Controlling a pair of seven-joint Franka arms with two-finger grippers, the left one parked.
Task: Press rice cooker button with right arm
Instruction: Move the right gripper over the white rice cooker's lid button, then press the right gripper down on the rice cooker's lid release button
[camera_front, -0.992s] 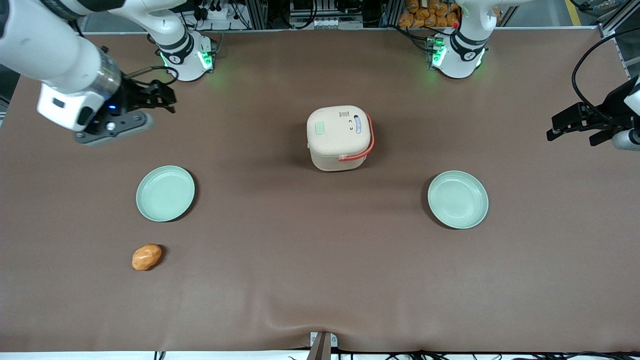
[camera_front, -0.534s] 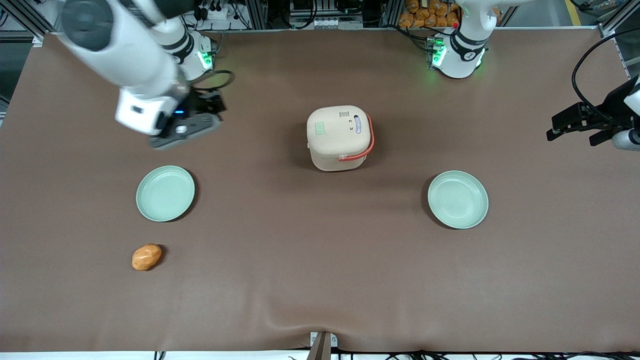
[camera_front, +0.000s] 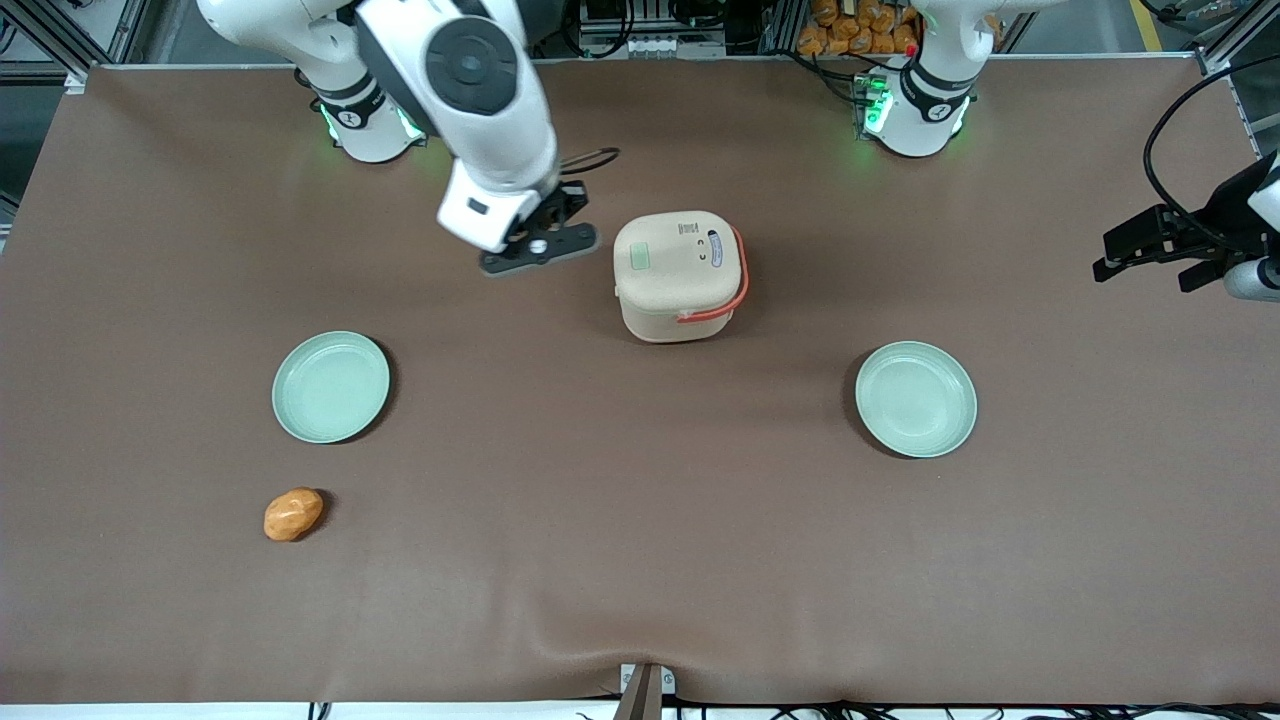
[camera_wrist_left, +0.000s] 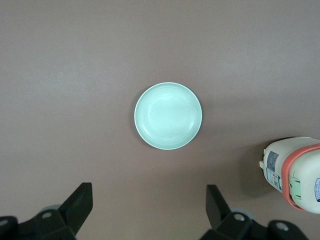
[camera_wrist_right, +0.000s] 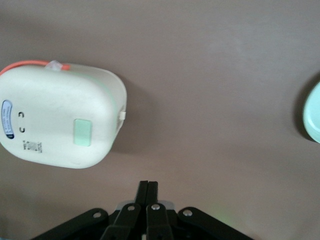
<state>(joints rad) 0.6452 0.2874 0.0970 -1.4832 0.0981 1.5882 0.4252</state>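
The rice cooker (camera_front: 678, 275) stands mid-table, cream and speckled, lid closed, with a red-orange handle and a pale green square button (camera_front: 640, 258) on its lid. In the right wrist view the rice cooker (camera_wrist_right: 60, 122) shows its green button (camera_wrist_right: 83, 132) facing up. The right arm (camera_front: 470, 90) reaches over the table, and its gripper (camera_front: 560, 205) hovers beside the cooker, toward the working arm's end, not touching it. The gripper (camera_wrist_right: 148, 184) is shut, fingers pressed together with nothing between them.
Two pale green plates lie on the brown table: one plate (camera_front: 331, 387) toward the working arm's end, the other plate (camera_front: 915, 399) toward the parked arm's end. An orange-brown lump (camera_front: 293, 513) lies nearer the front camera than the first plate.
The right arm has swept across the table from its own end toward the middle, bringing the gripper close beside the rice cooker. The cooker, plates and lump have not moved.
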